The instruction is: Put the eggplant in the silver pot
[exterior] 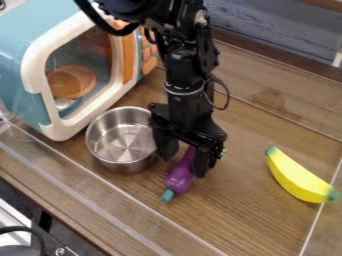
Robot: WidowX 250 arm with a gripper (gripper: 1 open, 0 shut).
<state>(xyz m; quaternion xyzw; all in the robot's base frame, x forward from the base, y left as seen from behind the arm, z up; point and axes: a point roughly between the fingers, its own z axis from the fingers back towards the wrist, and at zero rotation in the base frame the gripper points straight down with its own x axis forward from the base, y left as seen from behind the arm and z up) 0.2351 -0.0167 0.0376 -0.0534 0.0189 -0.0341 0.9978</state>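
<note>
The purple eggplant [179, 177] lies on the wooden table with its teal stem cap pointing toward the front edge. My gripper [187, 157] hangs straight down over its upper end, open, with one finger on each side of it. Whether the fingers touch the eggplant I cannot tell. The silver pot [122, 138] stands upright just left of the gripper, empty, its rim close to the left finger.
A teal and white microwave [60, 65] with its door closed stands at the back left, an orange cup [70, 81] inside. A yellow banana [299, 177] lies at the right. A clear wall runs along the table's front edge.
</note>
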